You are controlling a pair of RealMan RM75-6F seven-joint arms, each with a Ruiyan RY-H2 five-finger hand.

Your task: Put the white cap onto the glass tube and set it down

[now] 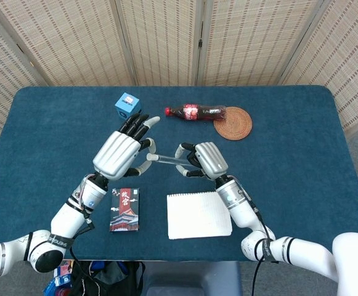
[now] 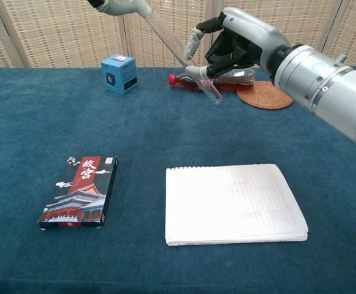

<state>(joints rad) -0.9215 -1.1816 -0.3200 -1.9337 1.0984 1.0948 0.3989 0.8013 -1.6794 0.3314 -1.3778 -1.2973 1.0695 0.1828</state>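
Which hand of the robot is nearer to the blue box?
Left. The left hand is just in front of the blue box; the right hand is farther right, holding the glass tube.

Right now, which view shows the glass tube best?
The chest view: the tube runs clear against the screen, slanting down from the left hand into the right hand. In the head view only a short stretch shows between the hands.
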